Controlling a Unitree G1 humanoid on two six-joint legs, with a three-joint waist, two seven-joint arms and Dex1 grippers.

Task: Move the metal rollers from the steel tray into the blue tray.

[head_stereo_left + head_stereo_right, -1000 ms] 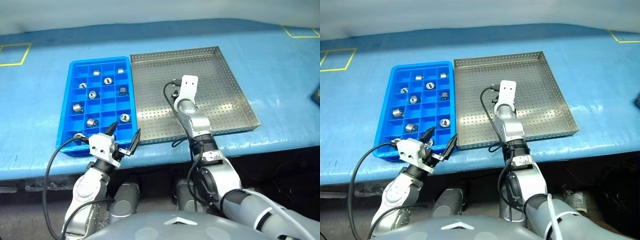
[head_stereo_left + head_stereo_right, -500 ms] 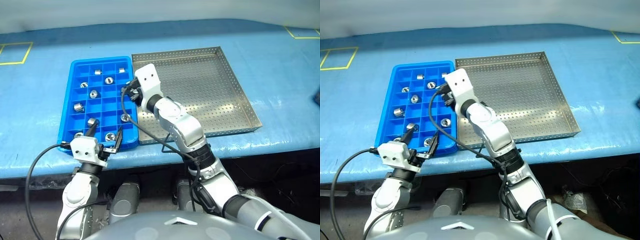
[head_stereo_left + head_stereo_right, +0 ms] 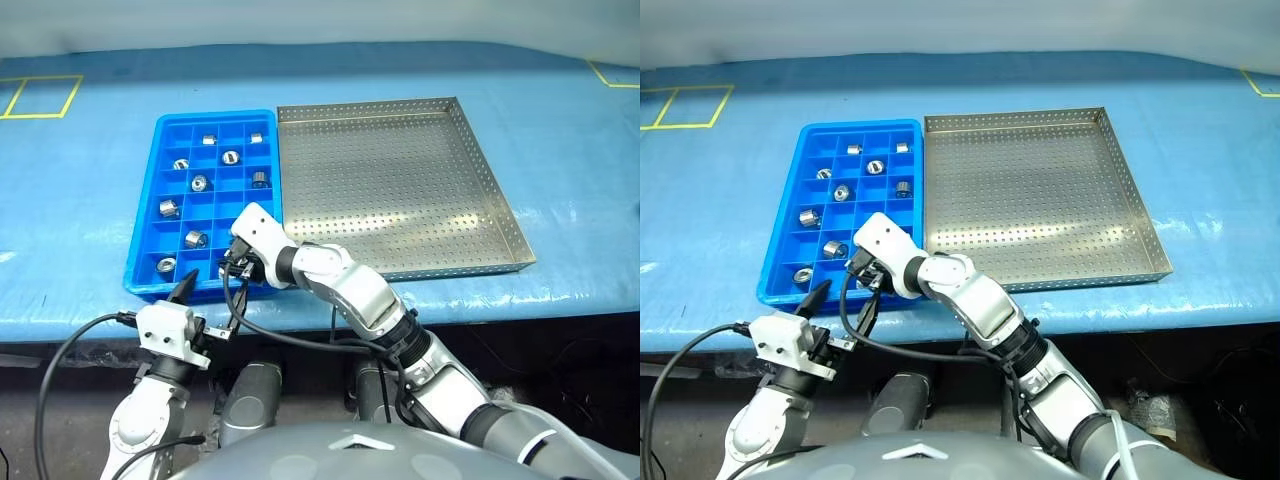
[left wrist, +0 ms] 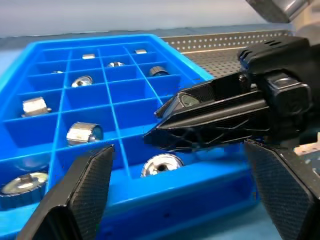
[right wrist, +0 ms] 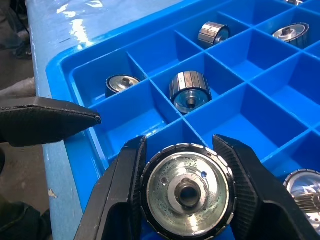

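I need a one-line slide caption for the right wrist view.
Right gripper holding a shiny silver metal roller above the bright blue compartment tray.

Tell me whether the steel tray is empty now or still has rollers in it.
Empty: the steel tray shows only bare perforated floor. A metal roller sits clamped in the right end effector over the blue tray.

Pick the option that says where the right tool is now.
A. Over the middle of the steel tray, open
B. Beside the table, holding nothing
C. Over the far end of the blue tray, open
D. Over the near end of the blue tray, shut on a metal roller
D: the right tool grips a metal roller between its fingers, above the near compartments of the blue tray.
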